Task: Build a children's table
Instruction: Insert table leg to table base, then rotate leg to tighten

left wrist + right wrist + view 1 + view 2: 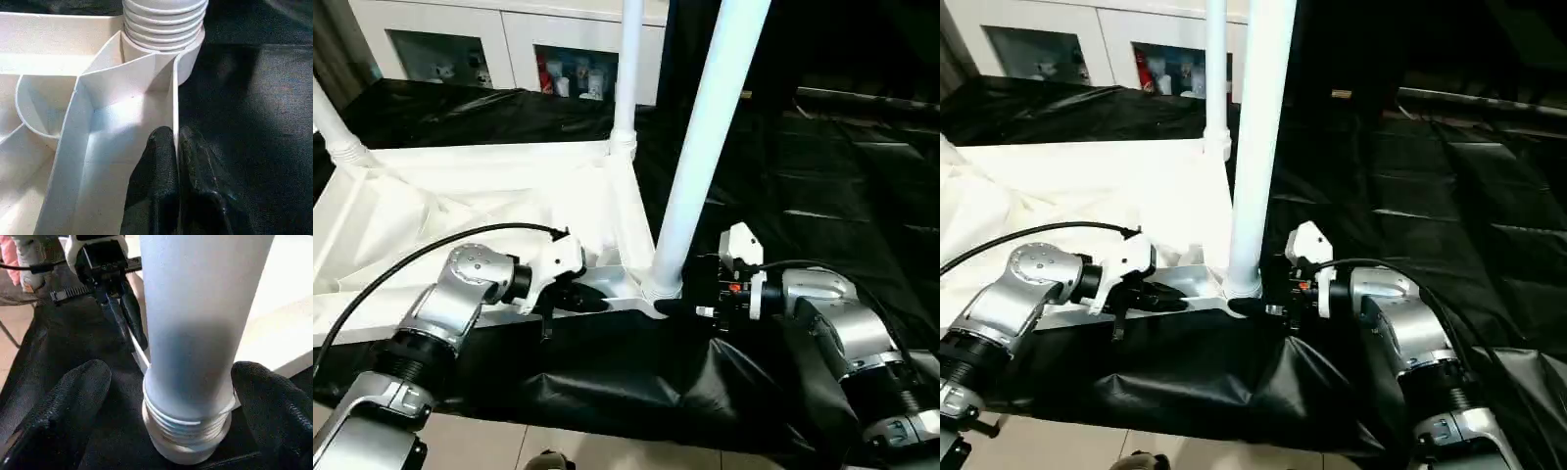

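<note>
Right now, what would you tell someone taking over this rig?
Left claw: shut on the top's near rim, holding it steady beside the near corner socket.
Right claw: open, fingers either side of the near leg's base, not gripping.
Top lies underside up on black sheeting. Near leg stands in its socket, threads showing above it. Far leg and another leg at the left also stand in corners.
Left: check the near leg is fully seated; the fourth corner cannot be seen.

Silver forearms (460, 294), black cables (431, 250)
</note>
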Tool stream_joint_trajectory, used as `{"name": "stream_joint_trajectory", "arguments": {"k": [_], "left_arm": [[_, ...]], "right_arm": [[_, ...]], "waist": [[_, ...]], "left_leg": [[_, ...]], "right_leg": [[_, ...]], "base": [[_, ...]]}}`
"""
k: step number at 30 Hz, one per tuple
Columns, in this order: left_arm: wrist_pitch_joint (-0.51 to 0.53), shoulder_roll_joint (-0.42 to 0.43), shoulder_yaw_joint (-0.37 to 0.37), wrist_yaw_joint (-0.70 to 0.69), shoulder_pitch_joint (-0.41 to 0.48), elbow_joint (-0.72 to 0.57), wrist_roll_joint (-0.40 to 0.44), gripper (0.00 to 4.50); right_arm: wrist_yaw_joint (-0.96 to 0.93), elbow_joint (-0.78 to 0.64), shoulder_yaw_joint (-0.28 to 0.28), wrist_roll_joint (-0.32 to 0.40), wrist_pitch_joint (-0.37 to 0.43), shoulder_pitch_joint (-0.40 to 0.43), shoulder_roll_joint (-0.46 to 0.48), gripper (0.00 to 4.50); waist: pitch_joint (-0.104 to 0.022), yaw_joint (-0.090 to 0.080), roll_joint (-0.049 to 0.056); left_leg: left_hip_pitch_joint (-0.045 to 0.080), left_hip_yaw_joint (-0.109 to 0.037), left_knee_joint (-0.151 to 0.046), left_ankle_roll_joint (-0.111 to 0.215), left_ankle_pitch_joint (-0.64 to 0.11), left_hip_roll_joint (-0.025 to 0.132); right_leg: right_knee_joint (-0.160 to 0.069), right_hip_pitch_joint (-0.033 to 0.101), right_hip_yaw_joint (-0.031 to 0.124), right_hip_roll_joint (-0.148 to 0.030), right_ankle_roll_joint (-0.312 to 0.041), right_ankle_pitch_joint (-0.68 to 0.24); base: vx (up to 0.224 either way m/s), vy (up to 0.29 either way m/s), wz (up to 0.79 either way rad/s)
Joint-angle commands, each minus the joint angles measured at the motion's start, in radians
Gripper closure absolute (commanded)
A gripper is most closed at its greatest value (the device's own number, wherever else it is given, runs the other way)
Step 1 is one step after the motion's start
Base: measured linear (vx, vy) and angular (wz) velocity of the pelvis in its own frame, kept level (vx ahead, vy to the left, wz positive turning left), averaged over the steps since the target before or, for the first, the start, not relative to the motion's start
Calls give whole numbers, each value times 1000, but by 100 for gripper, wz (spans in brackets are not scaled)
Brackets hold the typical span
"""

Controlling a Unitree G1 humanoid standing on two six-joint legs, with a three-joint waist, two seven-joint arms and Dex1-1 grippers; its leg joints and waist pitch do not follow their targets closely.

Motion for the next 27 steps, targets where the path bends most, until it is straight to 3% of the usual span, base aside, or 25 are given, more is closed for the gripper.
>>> {"name": "stream_joint_trajectory", "arguments": {"k": [1,8,16,20,27], "left_arm": [[1,-4,-18,-20,9,-2,-6,450],[-4,-6,-16,-7,6,7,5,450],[-8,-7,-17,-7,3,12,7,450],[-8,-5,-16,-8,4,12,8,450],[-7,-10,-13,13,4,17,16,450]], "right_arm": [[-13,19,11,-26,-11,-18,1,48],[-63,76,13,-62,-51,-42,27,104],[-58,116,32,-85,-86,-46,43,167],[-56,137,32,-89,-98,-52,51,173],[-78,157,19,-85,-93,-40,67,174]], "waist": [[-70,0,-10],[-75,1,-7],[-74,1,-6],[-73,0,-6],[-76,0,-7]], "left_leg": [[23,-16,-51,61,-103,45],[22,-15,-43,77,-72,43],[21,-17,-42,64,-107,43],[22,-18,-43,48,-130,44],[21,-18,-39,54,-112,42]], "right_leg": [[-54,50,49,-73,-238,-3],[-44,53,47,-70,-256,67],[-46,53,47,-71,-253,17],[-49,51,49,-72,-245,-24],[-43,52,48,-70,-250,6]], "base": [[0,0,0],[0,0,0],[0,0,0],[0,0,0],[0,0,0]]}}
